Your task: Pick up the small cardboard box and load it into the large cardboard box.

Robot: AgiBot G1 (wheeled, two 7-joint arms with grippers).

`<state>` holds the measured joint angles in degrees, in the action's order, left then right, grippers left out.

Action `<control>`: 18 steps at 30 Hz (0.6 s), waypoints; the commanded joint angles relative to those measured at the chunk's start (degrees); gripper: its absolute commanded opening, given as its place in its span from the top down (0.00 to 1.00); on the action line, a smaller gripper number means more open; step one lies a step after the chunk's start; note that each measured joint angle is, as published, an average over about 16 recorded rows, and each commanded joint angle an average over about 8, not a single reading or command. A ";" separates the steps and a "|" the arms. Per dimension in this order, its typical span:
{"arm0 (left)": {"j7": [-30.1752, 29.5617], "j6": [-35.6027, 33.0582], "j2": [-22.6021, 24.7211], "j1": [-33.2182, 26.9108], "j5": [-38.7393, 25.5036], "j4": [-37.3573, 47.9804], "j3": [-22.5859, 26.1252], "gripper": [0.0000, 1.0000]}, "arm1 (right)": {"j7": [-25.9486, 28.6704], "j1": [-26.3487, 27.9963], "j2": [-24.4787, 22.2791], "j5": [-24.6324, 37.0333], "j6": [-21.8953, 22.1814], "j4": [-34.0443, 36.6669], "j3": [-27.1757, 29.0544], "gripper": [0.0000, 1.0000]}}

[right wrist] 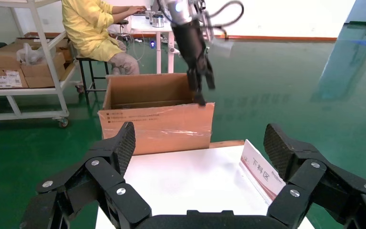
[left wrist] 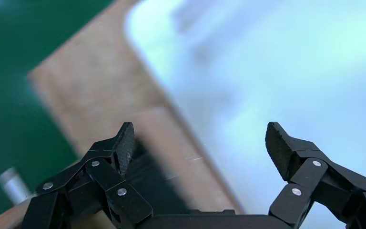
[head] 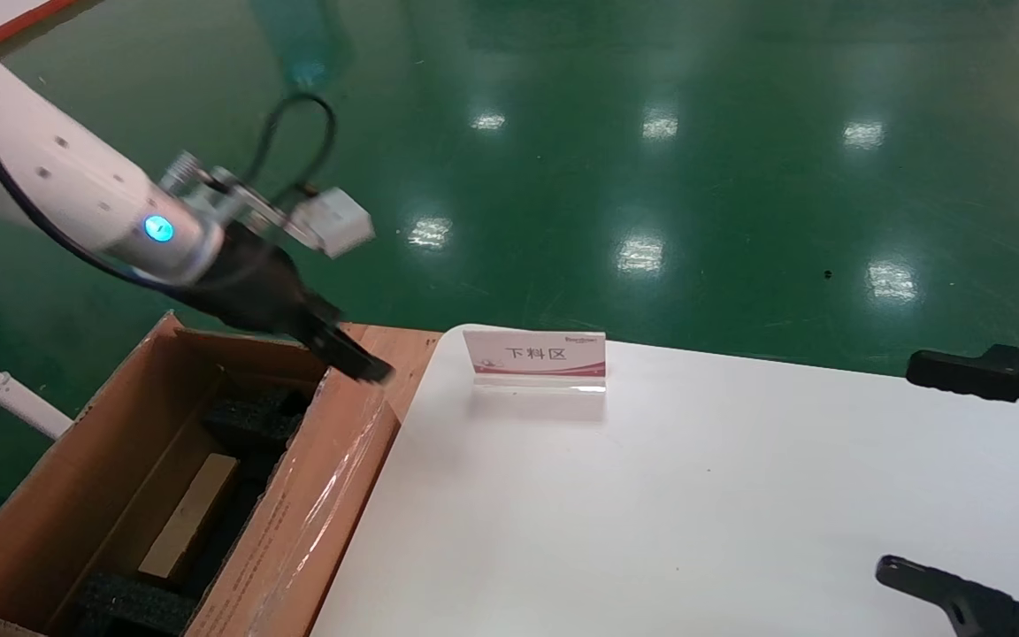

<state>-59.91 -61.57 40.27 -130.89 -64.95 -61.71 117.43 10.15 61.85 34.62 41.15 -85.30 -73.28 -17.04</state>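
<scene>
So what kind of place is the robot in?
Probably a factory or warehouse packing area: a shiny green floor, a shelf cart stacked with cartons, and a worker in yellow at a bench behind the large cardboard box.

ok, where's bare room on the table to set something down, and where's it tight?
Bare: the white table from the sign to its near edge, between the large box and the open right gripper.
Tight: inside the large box, where the small box lies among black foam; the open left gripper hangs at its taped flap.
</scene>
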 commanded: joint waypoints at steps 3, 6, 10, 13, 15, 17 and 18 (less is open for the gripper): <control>4.03 -1.98 -0.43 5.68 1.89 -0.97 -8.31 0.00 | 0.00 0.00 0.00 0.00 0.00 0.00 0.01 0.00; 7.05 -3.46 -0.75 9.94 3.31 -1.70 -14.55 0.00 | 0.02 -0.02 0.01 0.03 0.00 -0.01 0.06 0.00; 11.09 -5.44 -1.18 15.64 5.21 -2.68 -22.88 0.00 | 0.06 -0.04 0.04 0.08 -0.03 -0.03 0.13 0.00; 14.11 -6.93 -1.51 19.90 6.63 -3.41 -29.11 0.00 | 0.09 -0.06 0.06 0.12 -0.05 -0.04 0.18 0.00; 16.12 -7.91 -1.72 22.73 7.57 -3.89 -33.24 0.00 | 0.11 -0.07 0.08 0.14 -0.06 -0.05 0.21 0.00; 18.16 -8.91 -1.94 25.61 8.53 -4.39 -37.46 0.00 | 0.13 -0.08 0.09 0.17 -0.08 -0.06 0.25 0.00; 19.14 -9.39 -2.04 26.99 8.99 -4.62 -39.48 0.00 | 0.14 -0.08 0.10 0.18 -0.08 -0.07 0.26 0.00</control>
<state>-40.75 -70.97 38.22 -103.87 -55.95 -66.33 77.90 10.30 61.77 34.71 41.32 -85.39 -73.35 -16.78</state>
